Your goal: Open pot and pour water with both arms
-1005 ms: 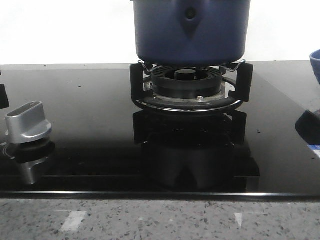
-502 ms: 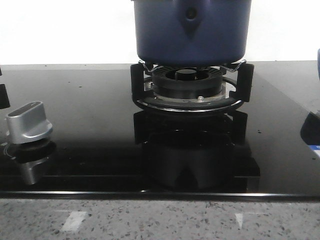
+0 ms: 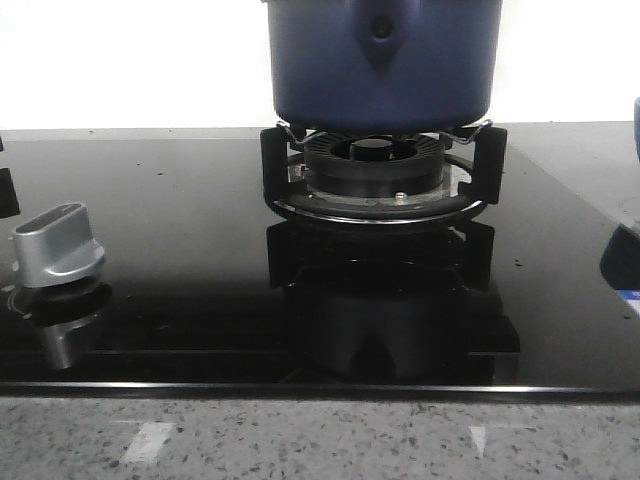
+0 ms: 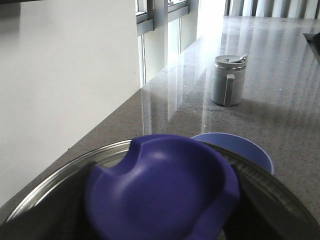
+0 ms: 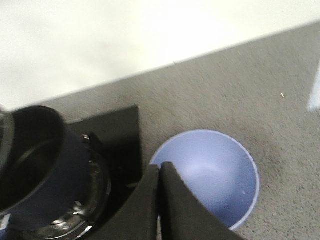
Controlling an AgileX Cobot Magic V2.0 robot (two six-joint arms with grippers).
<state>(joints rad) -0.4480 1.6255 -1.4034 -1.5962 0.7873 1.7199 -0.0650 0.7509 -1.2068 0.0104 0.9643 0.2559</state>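
Observation:
The dark blue pot (image 3: 384, 62) stands on the burner, its pointed handle mount facing the front camera. In the right wrist view the pot (image 5: 60, 170) is open with a dark inside. My left gripper (image 4: 161, 200) is shut on the purple-blue knob (image 4: 165, 185) of the glass lid (image 4: 100, 156), with dark fingers (image 4: 62, 200) on both sides of the knob. My right gripper (image 5: 160, 172) is shut and empty, above the near rim of a light blue bowl (image 5: 215, 170) beside the stove. Neither gripper shows in the front view.
The black burner ring (image 3: 376, 170) and its pan supports sit under the pot on the glossy black hob (image 3: 180, 250). A silver stove knob (image 3: 55, 245) is at the left. A grey lidded cup (image 4: 229, 80) stands on the speckled counter. The bowl also shows behind the lid (image 4: 245, 150).
A blue shape at the right edge of the front view has slid right, leaving only a sliver; its dark reflection on the hob shifted too. The pot has not moved.

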